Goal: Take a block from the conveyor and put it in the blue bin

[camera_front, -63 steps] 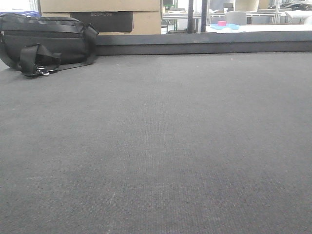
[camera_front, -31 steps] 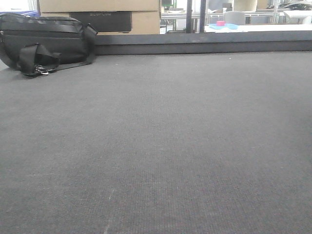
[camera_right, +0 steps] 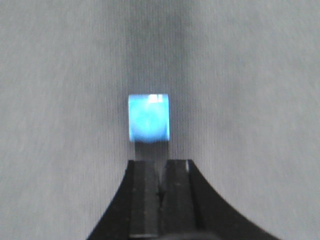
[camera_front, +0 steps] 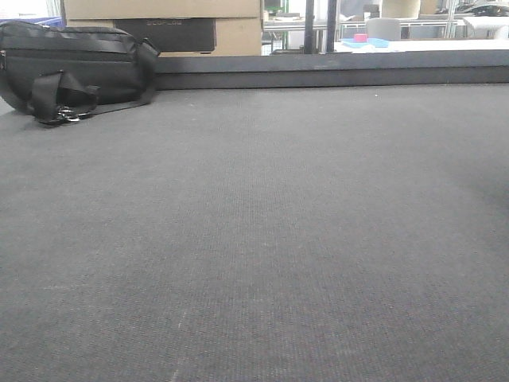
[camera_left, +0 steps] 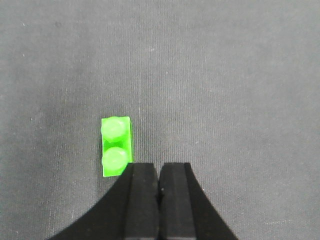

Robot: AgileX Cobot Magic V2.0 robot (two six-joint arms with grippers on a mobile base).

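Your left gripper (camera_left: pixel 159 167) has its two black fingers pressed flat together, with only a thin seam between them and nothing held. The green block (camera_left: pixel 116 146), a small brick with two round studs on top, lies on the grey conveyor belt (camera_left: pixel 225 90) just ahead of that gripper and off to the left of its tips, long side running away from the camera; its near corner meets the edge of the left finger in the left wrist view, though you cannot tell whether they touch. Your right gripper (camera_right: pixel 161 165) is likewise closed on itself, finger against finger. A blue block (camera_right: pixel 148 118) sits straight ahead of its tips, slightly left of the seam, and though the picture is blurred, a strip of belt shows between the block and the fingers. From the front view you see a wide stretch of the same grey belt, a dark rail (camera_front: pixel 334 76) along its far edge, a black bag (camera_front: pixel 71 68) resting at the far left corner, and cardboard boxes (camera_front: pixel 238 28) stacked behind it.
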